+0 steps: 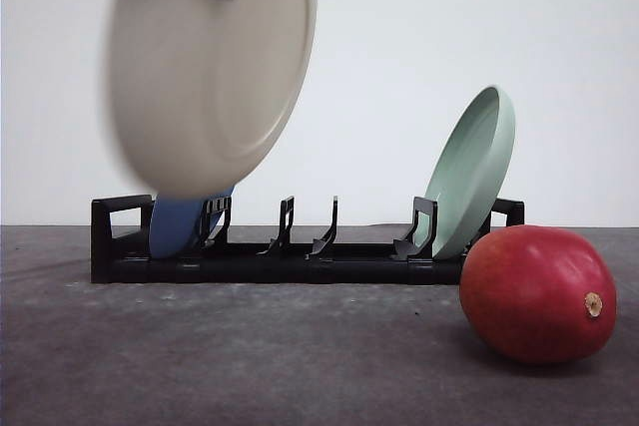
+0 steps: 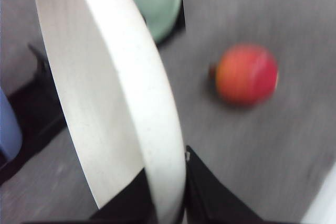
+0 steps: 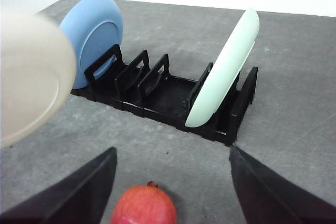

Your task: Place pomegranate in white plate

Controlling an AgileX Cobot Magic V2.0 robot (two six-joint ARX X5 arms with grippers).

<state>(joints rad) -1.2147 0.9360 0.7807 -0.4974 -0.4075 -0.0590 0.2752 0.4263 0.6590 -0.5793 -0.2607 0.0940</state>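
Observation:
The white plate (image 1: 210, 67) hangs tilted in the air above the left end of the rack, blurred by motion. My left gripper (image 2: 168, 190) is shut on its rim, and the plate (image 2: 105, 93) stands edge-on in that wrist view. The red pomegranate (image 1: 534, 293) lies on the grey table at the front right, its tan stem nub facing right. My right gripper (image 3: 172, 153) is open, held high and back from the pomegranate (image 3: 143, 205) and not touching it. The plate (image 3: 26, 77) also floats at the edge of the right wrist view.
A black dish rack (image 1: 300, 266) stands across the middle of the table. A blue plate (image 1: 180, 221) sits upright in its left slot and a pale green plate (image 1: 474, 172) leans in its right slot, just behind the fruit. The grey table (image 1: 250, 366) stretches out in front.

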